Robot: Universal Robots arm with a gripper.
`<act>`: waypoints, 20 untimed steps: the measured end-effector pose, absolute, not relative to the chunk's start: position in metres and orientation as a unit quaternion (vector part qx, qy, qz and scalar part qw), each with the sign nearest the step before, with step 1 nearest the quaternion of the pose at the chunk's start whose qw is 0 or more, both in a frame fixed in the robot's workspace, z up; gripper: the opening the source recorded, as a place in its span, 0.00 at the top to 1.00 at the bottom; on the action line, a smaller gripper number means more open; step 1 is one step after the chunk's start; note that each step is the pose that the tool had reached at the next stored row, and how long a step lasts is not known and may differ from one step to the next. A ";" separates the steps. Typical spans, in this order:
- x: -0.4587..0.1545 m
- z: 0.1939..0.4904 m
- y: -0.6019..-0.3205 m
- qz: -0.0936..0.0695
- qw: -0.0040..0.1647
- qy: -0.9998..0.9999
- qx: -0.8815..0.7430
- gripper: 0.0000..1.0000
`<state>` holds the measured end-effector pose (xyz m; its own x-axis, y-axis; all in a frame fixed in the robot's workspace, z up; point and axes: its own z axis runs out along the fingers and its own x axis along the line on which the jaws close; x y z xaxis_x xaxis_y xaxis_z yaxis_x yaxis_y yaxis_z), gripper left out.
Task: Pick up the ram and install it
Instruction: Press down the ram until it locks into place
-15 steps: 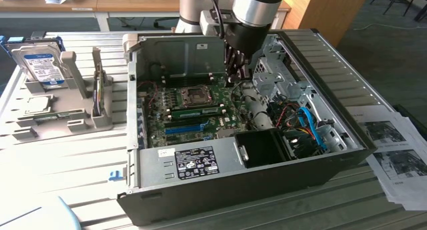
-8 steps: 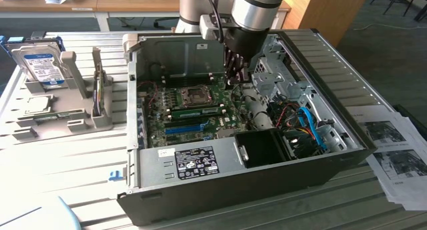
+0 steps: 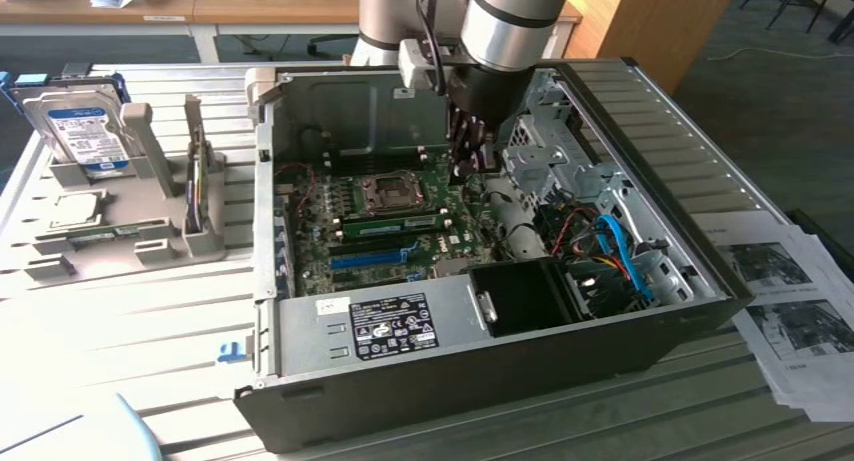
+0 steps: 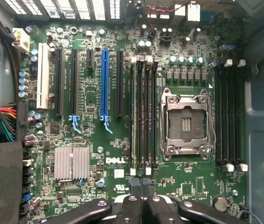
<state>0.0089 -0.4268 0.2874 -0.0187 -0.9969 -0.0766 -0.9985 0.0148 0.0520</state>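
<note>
In the exterior view, your arm reaches down into the open computer case (image 3: pixel 467 371), which stands around the middle of the surface (image 3: pixel 160 311). The hand (image 3: pixel 470 169) hangs inside the case above the motherboard (image 3: pixel 318 271), close to the processor socket (image 3: pixel 394 189). Its fingers are drawn together with nothing between them. The ram (image 3: pixel 400 224) is on the board, a green stick standing in a memory slot between the socket and the blue expansion slot (image 3: pixel 371 258). The hand is near one end of it but apart from it. Toward the surface's edge at the exterior view's left you have a grey holder (image 3: pixel 160 246) with a hard drive (image 3: pixel 74 131) standing upright in it. Printed sheets (image 3: pixel 787 301) lie at the edge on the exterior view's right, just beside the case.

In the wrist view you look straight down on the motherboard (image 4: pixel 99 154). The hand (image 4: pixel 143 189) has its two black fingers (image 4: pixel 132 207) pressed against each other, empty. The ram (image 4: pixel 133 116) shows edge-on as a pale green strip. It sits in the slot of the four-slot bank farthest from the socket (image 4: pixel 186 122), on the side toward the blue slot (image 4: pixel 104 84). The three slots between it and the socket look dark. The fingers sit just past the latches at one end of that bank.
</note>
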 end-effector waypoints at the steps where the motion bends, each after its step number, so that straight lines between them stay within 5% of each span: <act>1: 0.009 0.286 -0.427 0.045 0.009 0.712 -0.700 0.91; 20: 0.009 0.269 -0.427 0.045 0.009 0.712 -0.700 0.91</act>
<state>0.0088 -0.4268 0.2691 -0.0188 -0.9969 -0.0766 -0.9985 0.0149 0.0520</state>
